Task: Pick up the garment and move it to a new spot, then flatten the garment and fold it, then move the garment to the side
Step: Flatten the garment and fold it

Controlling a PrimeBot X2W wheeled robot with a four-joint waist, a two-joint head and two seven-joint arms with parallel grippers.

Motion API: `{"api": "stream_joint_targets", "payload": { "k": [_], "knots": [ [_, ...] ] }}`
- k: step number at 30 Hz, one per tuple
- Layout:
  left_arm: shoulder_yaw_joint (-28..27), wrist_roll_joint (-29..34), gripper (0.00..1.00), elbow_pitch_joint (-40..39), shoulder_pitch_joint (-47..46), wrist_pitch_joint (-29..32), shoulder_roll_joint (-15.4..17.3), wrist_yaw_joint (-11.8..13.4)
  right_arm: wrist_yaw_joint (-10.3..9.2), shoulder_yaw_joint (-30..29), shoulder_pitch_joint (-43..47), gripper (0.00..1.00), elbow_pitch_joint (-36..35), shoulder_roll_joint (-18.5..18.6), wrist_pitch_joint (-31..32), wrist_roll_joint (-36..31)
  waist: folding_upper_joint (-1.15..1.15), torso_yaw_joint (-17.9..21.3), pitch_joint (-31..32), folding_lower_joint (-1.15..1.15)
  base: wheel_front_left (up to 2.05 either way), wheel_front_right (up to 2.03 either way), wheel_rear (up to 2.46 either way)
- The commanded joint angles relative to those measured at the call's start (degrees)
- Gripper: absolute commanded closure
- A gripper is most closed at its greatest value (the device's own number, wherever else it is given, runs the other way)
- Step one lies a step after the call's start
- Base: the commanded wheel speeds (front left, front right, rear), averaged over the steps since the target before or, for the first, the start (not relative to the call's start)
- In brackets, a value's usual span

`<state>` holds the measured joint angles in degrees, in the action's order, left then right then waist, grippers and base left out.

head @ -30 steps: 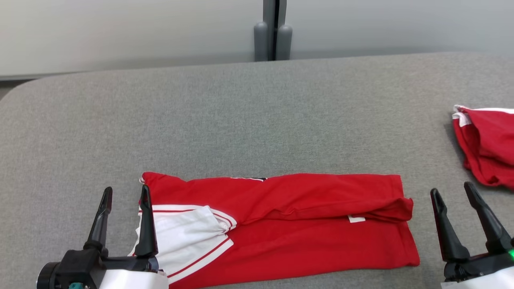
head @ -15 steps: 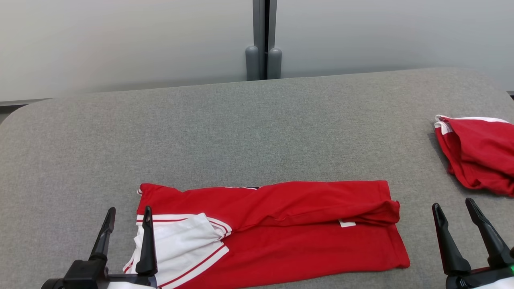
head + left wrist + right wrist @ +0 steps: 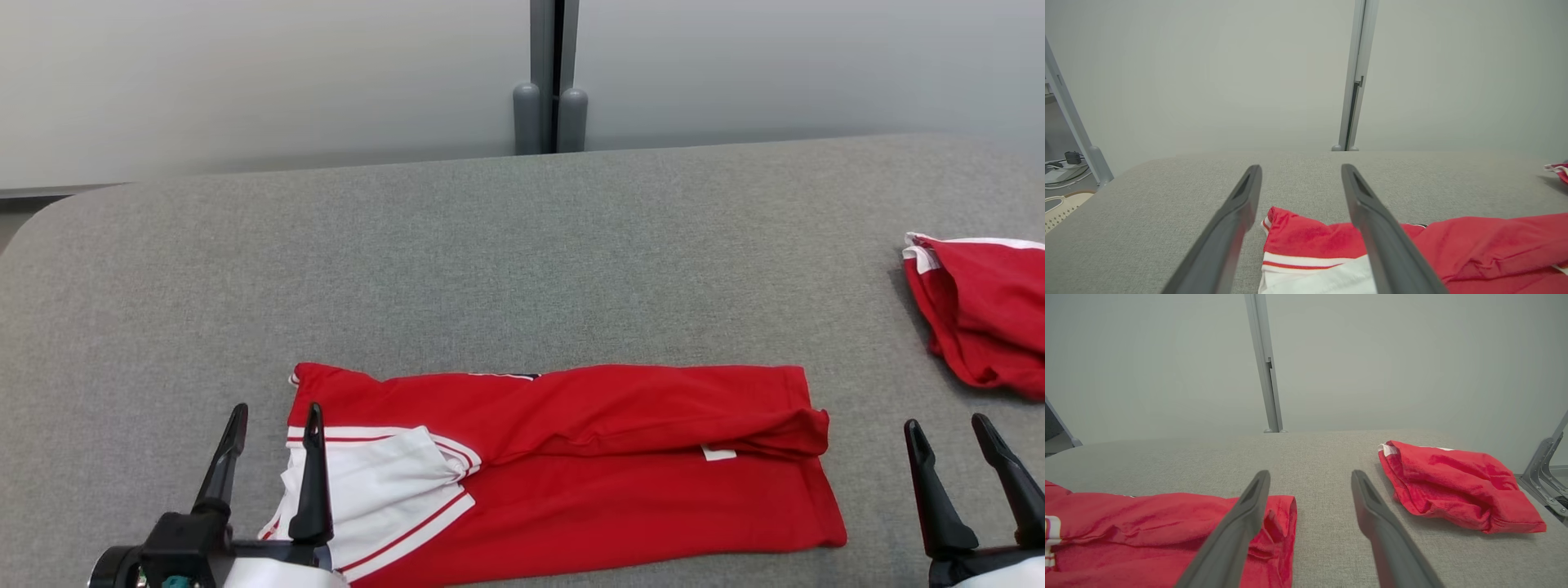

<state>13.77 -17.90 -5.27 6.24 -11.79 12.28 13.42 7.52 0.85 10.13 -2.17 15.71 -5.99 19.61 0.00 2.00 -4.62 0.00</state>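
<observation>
The garment [image 3: 588, 465] is a red shirt with white, red-striped sleeves, folded into a long band near the table's front edge; it also shows in the left wrist view [image 3: 1306, 241] and the right wrist view [image 3: 1147, 526]. My left gripper [image 3: 273, 412] stands open over the band's left end, its right finger above the white sleeve [image 3: 375, 490]. In its own view the left gripper [image 3: 1300, 169] holds nothing. My right gripper [image 3: 947, 425] is open just past the band's right end, empty; the right gripper [image 3: 1309, 475] straddles bare table.
A second red garment [image 3: 984, 314] lies bundled at the table's right edge, seen too in the right wrist view [image 3: 1453, 486]. The grey padded table [image 3: 490, 261] stretches wide behind the band. A grey post [image 3: 551, 77] stands at the far edge.
The whole head view has shifted down and sideways, so the camera has moved. Both grippers stay open at the band's ends, and the garment lies as before.
</observation>
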Motion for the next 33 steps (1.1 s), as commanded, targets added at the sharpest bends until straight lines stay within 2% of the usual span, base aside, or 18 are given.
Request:
{"api": "stream_joint_targets", "payload": {
  "k": [1,7,12,18,23,25,26,27,33],
  "knots": [
    [0.14,0.36,0.00,-0.18,-1.56,-0.06,0.16,0.10,-0.07,-0.10,-1.42,0.00,1.05,0.57,0.41,0.41,0.00,-0.81,-1.38,0.00,0.00,0.00,0.00],
    [2.41,1.62,0.00,-0.02,-6.28,-0.89,-1.39,-0.79,-0.07,1.39,-7.12,0.00,7.52,2.34,0.39,1.91,0.00,-3.75,-7.13,0.00,0.00,0.00,0.00],
    [3.45,1.40,0.00,1.91,-9.15,-1.48,-2.63,-1.80,-0.07,5.00,-10.97,0.00,14.15,2.51,1.62,3.21,0.00,-5.56,-9.98,0.00,0.00,0.00,0.00],
    [3.64,1.10,0.00,3.68,-10.80,-2.09,-3.08,-2.28,-0.06,8.30,-9.57,0.00,19.32,1.74,5.66,4.66,0.00,-6.21,-10.97,0.00,0.00,0.00,0.00],
    [3.55,0.89,0.00,4.61,-11.32,-2.40,-2.91,-2.45,-0.05,9.31,-6.81,0.00,20.57,0.08,10.09,5.80,0.00,-6.29,-10.98,0.00,0.00,0.00,0.00],
    [3.41,0.90,0.00,4.81,-11.63,-2.43,-2.84,-2.49,-0.05,9.34,-6.64,0.62,20.14,-0.43,11.09,5.94,0.00,-6.13,-11.04,0.00,0.00,0.00,0.00],
    [3.33,0.88,0.00,4.86,-11.74,-2.50,-2.81,-2.47,-0.05,9.28,-6.74,0.96,19.83,-0.44,11.39,5.83,0.00,-5.99,-11.06,0.00,0.00,0.00,0.00],
    [3.23,0.87,0.00,4.94,-11.83,-2.59,-2.79,-2.43,-0.05,8.96,-6.92,1.00,19.59,-0.46,11.57,5.90,0.00,-5.85,-11.08,0.00,0.00,0.00,0.00],
    [2.64,0.69,0.00,5.16,-11.72,-2.83,-2.62,-2.08,-0.20,4.77,-8.45,1.00,17.42,1.06,10.18,5.63,0.00,-4.91,-10.64,0.00,0.00,0.00,0.00]
  ]
}}
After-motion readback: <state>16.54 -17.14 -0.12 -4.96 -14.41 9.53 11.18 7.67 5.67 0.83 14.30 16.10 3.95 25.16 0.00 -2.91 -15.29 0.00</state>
